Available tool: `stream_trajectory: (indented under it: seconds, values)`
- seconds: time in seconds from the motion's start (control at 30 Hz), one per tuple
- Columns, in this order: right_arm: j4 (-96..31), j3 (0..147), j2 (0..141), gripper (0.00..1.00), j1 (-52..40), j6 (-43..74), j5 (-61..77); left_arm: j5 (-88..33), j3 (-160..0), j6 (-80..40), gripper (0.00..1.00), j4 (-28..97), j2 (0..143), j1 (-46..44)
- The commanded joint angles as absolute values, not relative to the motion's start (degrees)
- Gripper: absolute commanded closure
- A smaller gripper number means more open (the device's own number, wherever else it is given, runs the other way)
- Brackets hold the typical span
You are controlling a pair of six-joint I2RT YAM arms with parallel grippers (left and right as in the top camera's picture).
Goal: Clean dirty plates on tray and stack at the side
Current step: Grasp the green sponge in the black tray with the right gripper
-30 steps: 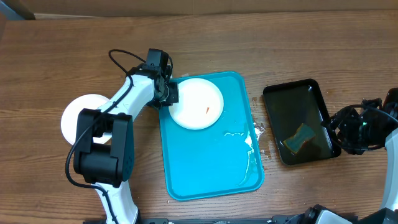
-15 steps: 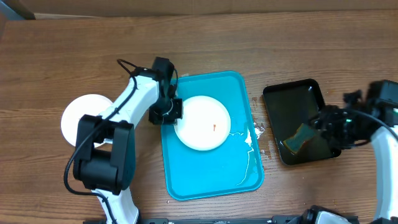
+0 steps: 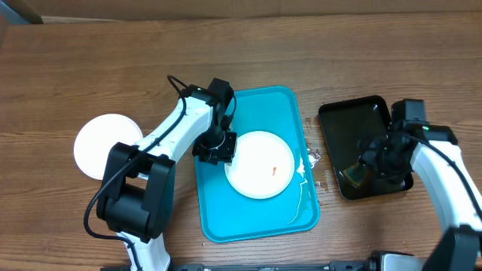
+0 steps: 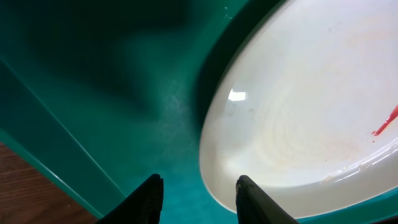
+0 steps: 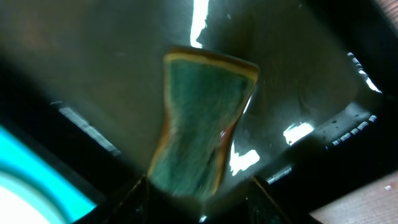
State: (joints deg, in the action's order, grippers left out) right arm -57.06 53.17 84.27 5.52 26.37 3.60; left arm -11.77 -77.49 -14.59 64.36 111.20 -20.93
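Note:
A white plate with a small red smear lies in the middle of the blue tray. My left gripper is at the plate's left rim, open. In the left wrist view one fingertip is over the tray and the other overlaps the plate rim. A second white plate lies on the table at the left. I cannot see a third plate. My right gripper hangs open over a green-and-yellow sponge. In the right wrist view its fingers flank the sponge.
The sponge lies in a glossy black tray to the right of the blue tray. White smears run along the blue tray's right side. Wet spots lie on the wooden table between the two trays.
The plate has slid from the tray's far left corner to its middle, with my left gripper staying at its rim. My right arm has moved left over the black tray, above the sponge.

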Motion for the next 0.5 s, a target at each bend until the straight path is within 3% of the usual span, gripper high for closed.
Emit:
stream_trajectory:
  seconds: [0.0, 0.2, 0.27, 0.33, 0.47]
  values:
    - [-54.37, 52.05, 87.96, 0.57, 5.26, 28.62, 2.92, -11.38, -77.69, -13.34, 0.58, 64.16, 109.03, -20.23]
    - [-51.22, 51.68, 91.53, 0.77, 5.26, 29.82, 3.01, -11.38, -77.69, -11.75, 0.49, 61.52, 109.06, -20.23]
    - [-49.04, 51.11, 92.07, 0.83, 5.26, 29.82, 2.26, -11.40, -77.67, -11.75, 0.41, 60.31, 109.06, -20.23]
    - [-46.59, 51.00, 92.64, 0.96, 5.26, 29.78, 2.20, -11.40, -77.69, -11.73, 0.36, 58.96, 109.06, -20.25]
    - [-45.87, 53.19, 92.33, 0.96, 5.26, 25.15, 6.72, -11.40, -77.67, -11.25, 0.31, 58.00, 109.06, -20.25]
